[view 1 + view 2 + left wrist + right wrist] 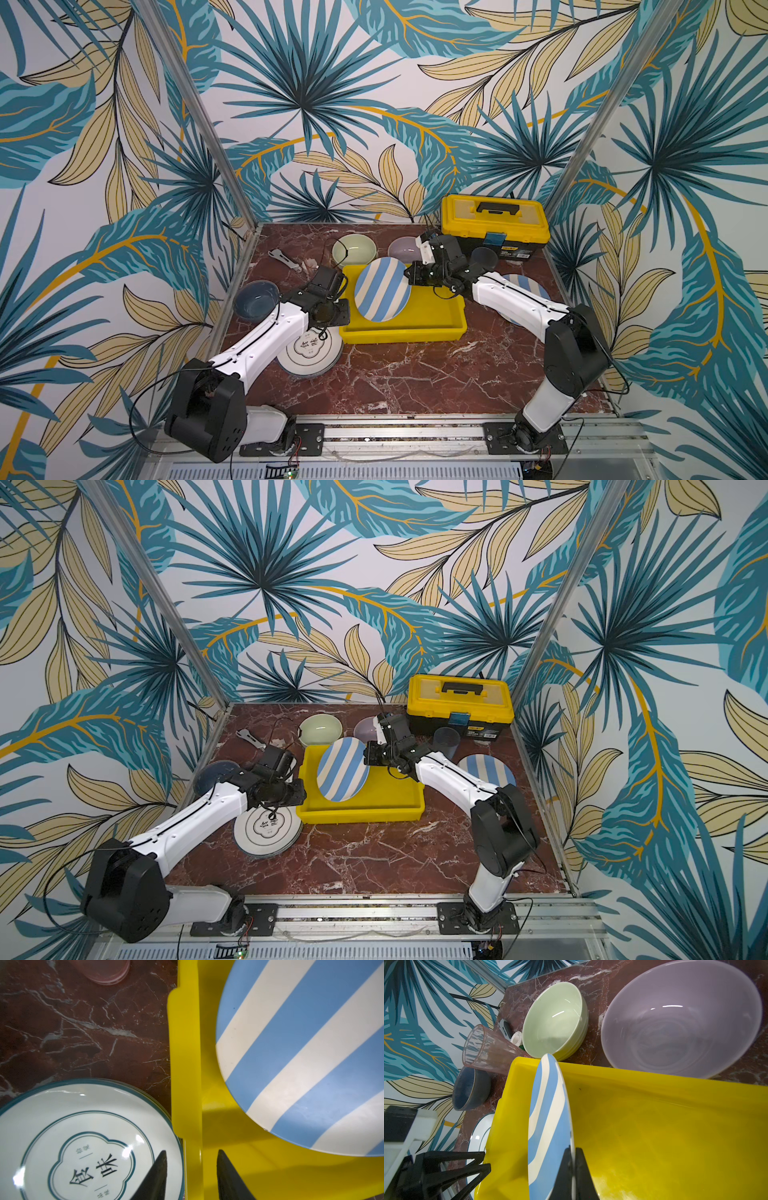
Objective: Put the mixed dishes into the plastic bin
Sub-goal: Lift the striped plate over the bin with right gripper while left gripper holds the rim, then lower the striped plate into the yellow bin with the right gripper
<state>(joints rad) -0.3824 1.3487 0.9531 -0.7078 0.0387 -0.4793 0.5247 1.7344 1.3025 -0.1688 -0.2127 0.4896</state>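
My right gripper (pixel 573 1153) is shut on the rim of a blue-and-cream striped plate (pixel 382 289), holding it tilted on edge over the yellow plastic bin (pixel 403 332). The plate's lower edge hangs inside the bin (pixel 654 1126). My left gripper (pixel 192 1159) is open, with its jaws standing either side of the bin's left rim (pixel 185 1064) without touching it. One finger is over a white plate with a dark emblem (pixel 83 1147), which lies on the table against the bin's left side. A second striped plate (pixel 486 769) lies under my right arm.
Behind the bin stand a pale green bowl (pixel 354 248) and a lilac bowl (pixel 681 1020). A blue-grey bowl (pixel 256 297) and a pink tumbler (pixel 488 1049) are at the left, a dark tumbler (pixel 446 737) by the yellow toolbox (pixel 494 222). A grey tool (pixel 282 257) lies back left.
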